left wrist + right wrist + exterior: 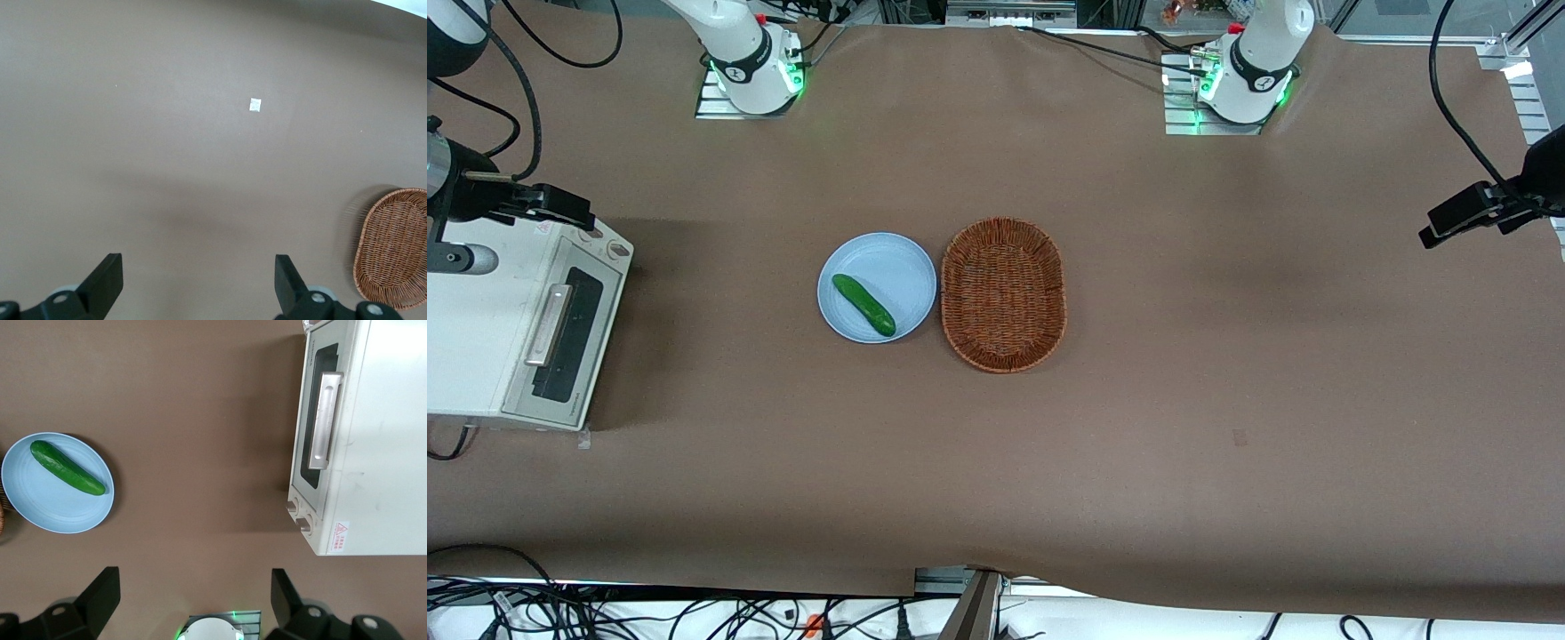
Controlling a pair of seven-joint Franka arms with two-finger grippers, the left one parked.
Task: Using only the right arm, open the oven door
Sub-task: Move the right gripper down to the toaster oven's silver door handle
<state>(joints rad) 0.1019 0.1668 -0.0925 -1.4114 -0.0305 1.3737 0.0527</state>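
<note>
Fingers (100, 590) of gripper (190, 593) spread apart, nothing between them. Gripper (560, 209) on right arm (463, 178) hangs above toaster oven (480, 329), over its end farthest from front camera. Oven sits at working arm's edge of table (1227, 400). Oven door (560, 333) shut, silver bar handle (549, 324) along its upper edge, untouched. Two knobs (299, 515) beside door. Blue plate (876, 286) near table centre carries cucumber (863, 304); wicker basket (1003, 293) just beside plate, toward parked arm's end.
</note>
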